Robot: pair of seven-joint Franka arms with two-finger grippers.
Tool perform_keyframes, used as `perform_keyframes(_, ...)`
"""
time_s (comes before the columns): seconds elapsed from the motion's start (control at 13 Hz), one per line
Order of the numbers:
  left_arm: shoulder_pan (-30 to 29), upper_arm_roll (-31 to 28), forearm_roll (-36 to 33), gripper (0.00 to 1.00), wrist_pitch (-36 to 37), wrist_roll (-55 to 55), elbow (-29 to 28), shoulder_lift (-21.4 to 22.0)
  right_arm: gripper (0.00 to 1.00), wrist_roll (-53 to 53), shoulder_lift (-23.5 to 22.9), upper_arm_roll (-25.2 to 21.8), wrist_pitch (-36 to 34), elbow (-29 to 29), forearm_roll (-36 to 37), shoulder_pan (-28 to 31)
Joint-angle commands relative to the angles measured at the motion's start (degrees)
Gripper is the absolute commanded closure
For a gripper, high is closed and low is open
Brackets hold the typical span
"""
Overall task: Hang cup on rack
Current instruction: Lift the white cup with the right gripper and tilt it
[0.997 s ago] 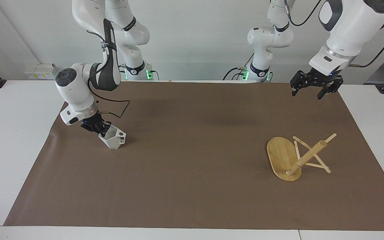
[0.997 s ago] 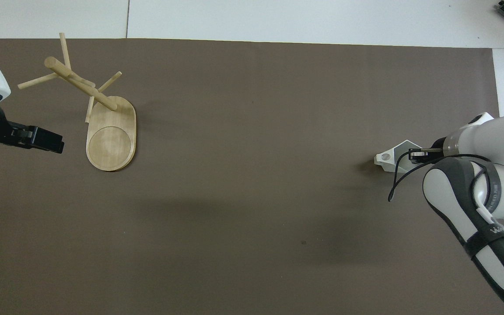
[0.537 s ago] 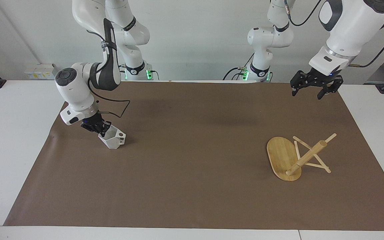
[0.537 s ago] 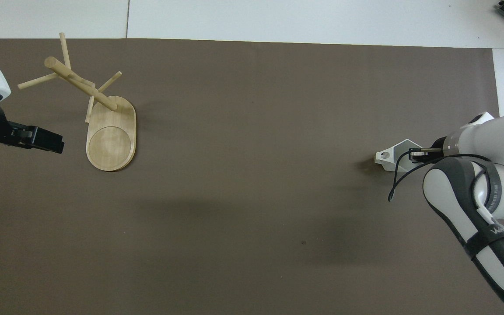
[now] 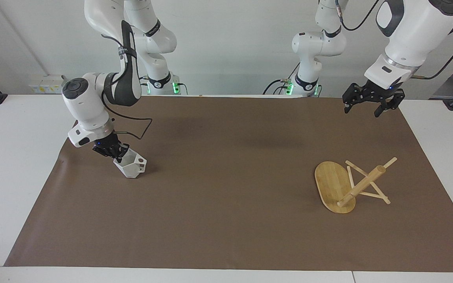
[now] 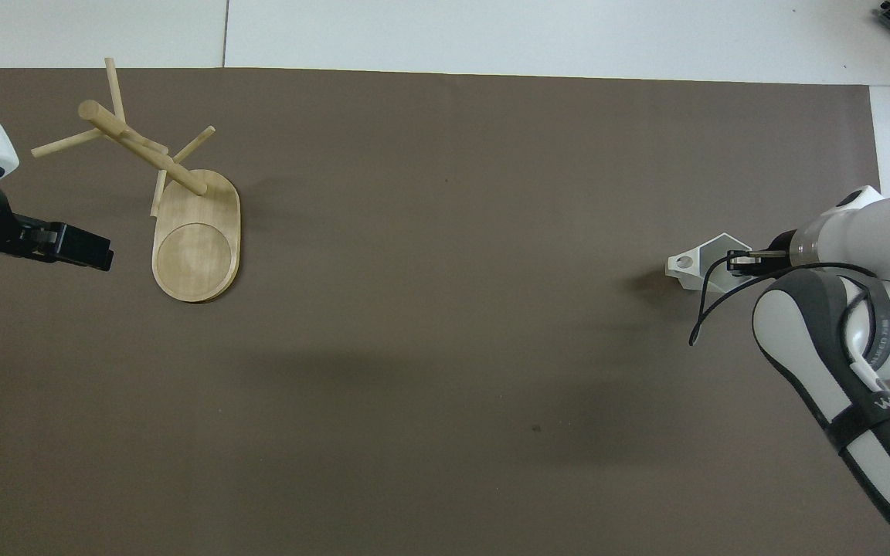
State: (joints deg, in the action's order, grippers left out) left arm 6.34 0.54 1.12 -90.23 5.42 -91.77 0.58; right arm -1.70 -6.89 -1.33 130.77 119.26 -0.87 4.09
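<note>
My right gripper (image 5: 119, 155) pinches the cup (image 5: 131, 166) by its rim near the table's right-arm end, seemingly just lifted, handle toward mid-table. Wide bare mat (image 5: 226, 188) between. Rack (image 5: 348, 184) standing upright near the left-arm end. Left gripper (image 5: 369, 106) waits, jaws spread.

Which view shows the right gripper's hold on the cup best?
The facing view: the right gripper is shut on the tilted cup's rim, the cup's body and handle in plain sight. In the overhead view the right arm and its cable cover part of the cup and most of the gripper.

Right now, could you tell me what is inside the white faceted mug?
The right gripper has a fingertip inside the white faceted mug, shut on its rim. The rest of the interior looks empty; its bottom is hidden.
</note>
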Motion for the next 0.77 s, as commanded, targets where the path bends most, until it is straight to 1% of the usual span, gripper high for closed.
perform_keyframes(0.0, -0.5, 0.2, 0.8, 0.0, 0.6, 0.5, -0.7, 1.0, 1.0, 0.5, -0.8, 0.3, -1.8, -3.0, -0.9, 0.0)
perform_keyframes(0.15, -0.5, 0.2, 0.8, 0.0, 0.6, 0.5, -0.7, 1.0, 1.0, 0.6, -0.8, 0.5, -4.7, -5.3, -1.1, 0.0)
perform_keyframes(0.38, -0.5, 0.2, 0.8, 0.0, 0.6, 0.5, -0.7, 1.0, 1.0, 0.6, -0.4, 0.9, -11.5, -10.3, -1.1, 0.0)
perform_keyframes(0.54, -0.5, 0.2, 0.8, 0.0, 0.6, 0.5, -0.7, 1.0, 1.0, 0.7, 0.7, 1.8, -13.9, -11.9, -1.2, 0.0)
perform_keyframes(0.69, -0.5, 0.2, 0.8, 0.0, 0.6, 0.5, -0.7, 1.0, 1.0, 3.3, 1.9, 1.9, -16.1, -13.4, -1.2, 0.0)
